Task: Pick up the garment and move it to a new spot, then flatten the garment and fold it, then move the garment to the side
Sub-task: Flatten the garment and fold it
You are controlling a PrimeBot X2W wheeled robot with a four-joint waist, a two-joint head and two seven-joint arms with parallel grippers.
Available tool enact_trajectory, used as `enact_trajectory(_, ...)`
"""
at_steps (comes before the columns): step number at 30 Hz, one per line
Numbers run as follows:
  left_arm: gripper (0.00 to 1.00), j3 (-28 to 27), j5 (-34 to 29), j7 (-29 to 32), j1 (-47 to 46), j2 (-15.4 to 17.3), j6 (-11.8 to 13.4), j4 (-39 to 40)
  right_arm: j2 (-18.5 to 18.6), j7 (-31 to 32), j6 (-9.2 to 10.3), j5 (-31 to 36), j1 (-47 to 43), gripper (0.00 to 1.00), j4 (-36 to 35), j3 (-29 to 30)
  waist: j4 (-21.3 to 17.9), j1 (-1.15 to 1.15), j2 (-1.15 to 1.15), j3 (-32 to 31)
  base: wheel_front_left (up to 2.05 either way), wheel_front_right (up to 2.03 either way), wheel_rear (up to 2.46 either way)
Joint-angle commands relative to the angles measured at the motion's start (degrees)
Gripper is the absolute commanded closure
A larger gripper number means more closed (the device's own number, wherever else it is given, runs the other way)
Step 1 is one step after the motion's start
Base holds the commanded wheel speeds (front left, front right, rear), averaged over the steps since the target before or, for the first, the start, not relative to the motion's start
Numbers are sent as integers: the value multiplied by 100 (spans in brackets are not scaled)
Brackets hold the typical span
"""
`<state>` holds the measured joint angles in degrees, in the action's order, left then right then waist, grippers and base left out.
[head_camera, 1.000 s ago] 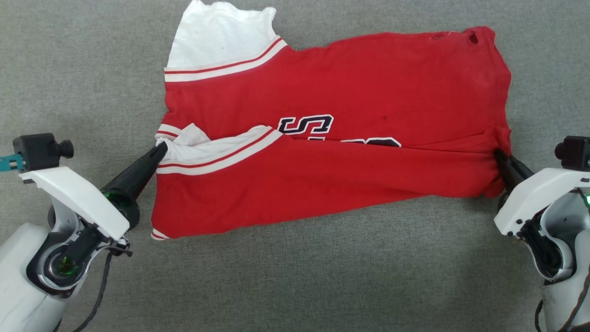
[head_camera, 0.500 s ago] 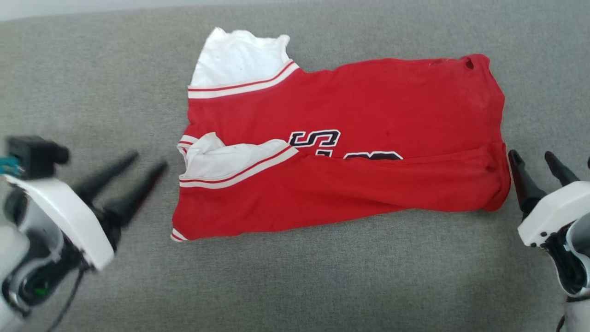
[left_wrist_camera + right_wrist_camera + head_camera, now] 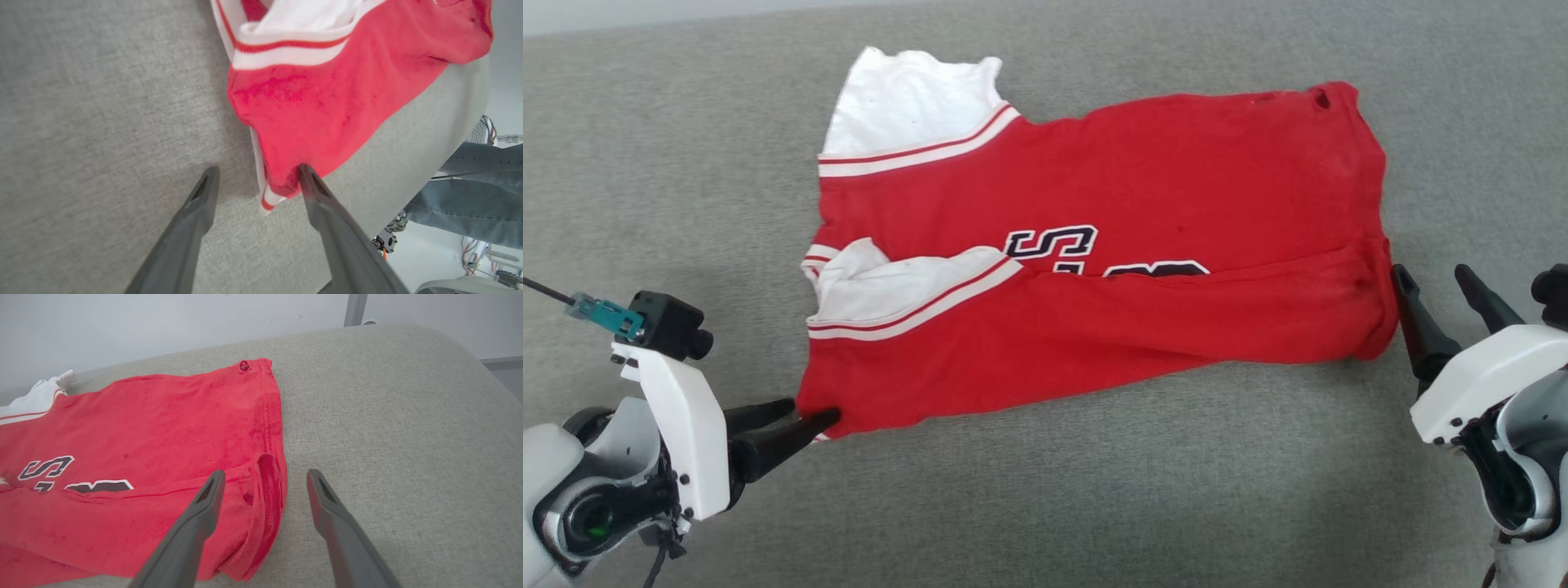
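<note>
The garment [image 3: 1176,180], a red jersey with white striped trim and black lettering, lies on the grey cushion with its near half folded over the far half. My left gripper [image 3: 809,411] stands open at its near left corner. In the left wrist view that corner of the garment [image 3: 318,102] lies between the spread fingers of the left gripper [image 3: 257,170], the right finger touching the cloth. My right gripper [image 3: 1429,271] is open at the garment's right end. In the right wrist view the hem of the garment [image 3: 163,416] sits between the fingers of the right gripper [image 3: 265,473].
The grey padded surface [image 3: 1045,506] stretches wide on all sides of the jersey. Its far edge meets a pale wall [image 3: 163,322], and its right corner is rounded. A person's leg in jeans [image 3: 470,196] stands beside the surface in the left wrist view.
Both grippers were shut on the ends of the fold, then opened and let go. The left gripper has since dropped to the near left corner. The camera has shifted a little.
</note>
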<state>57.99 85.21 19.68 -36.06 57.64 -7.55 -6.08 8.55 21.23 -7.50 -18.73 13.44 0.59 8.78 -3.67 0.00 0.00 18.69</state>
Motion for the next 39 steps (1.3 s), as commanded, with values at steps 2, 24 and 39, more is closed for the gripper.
enact_trajectory(2,0,45,224,211,-110,-135,13,-256,-52,-9,2,-1,2,0,-20,-29,-139,0,0,93,0,0,0)
enact_trajectory(24,100,-22,485,590,-175,-629,15,-365,700,1996,2,-235,374,0,114,-895,-137,0,0,322,0,0,0)
enact_trajectory(39,100,-169,408,87,-25,-700,14,-30,827,2256,4,-244,593,100,917,-689,239,0,0,212,0,0,0)
